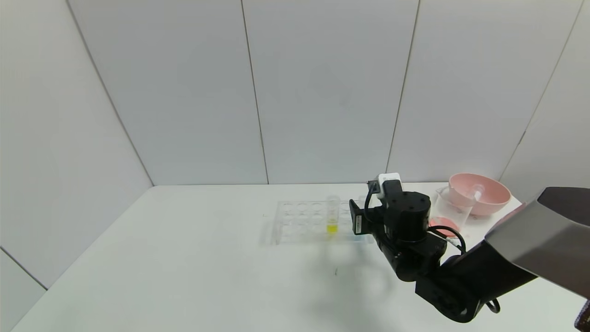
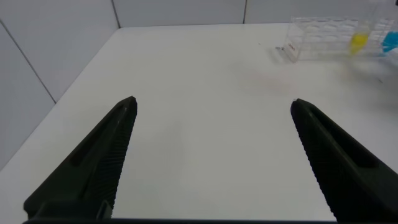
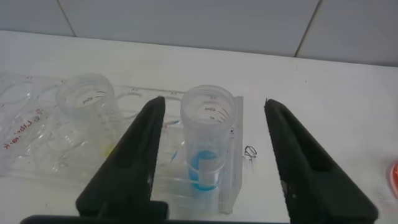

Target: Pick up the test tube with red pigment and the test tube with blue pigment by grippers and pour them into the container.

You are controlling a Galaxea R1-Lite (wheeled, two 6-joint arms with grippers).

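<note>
Right claw is partly open and closing over the clear rack, jaws either side of the test tube with blue pigment, gripping nothing. That tube stands upright at the rack's end nearest the container. Risk, I'd say: closing off-centre could tip it or drag the rack and jostle the yellow tube. Left claw idles wide open and empty, well away from the rack.
</note>
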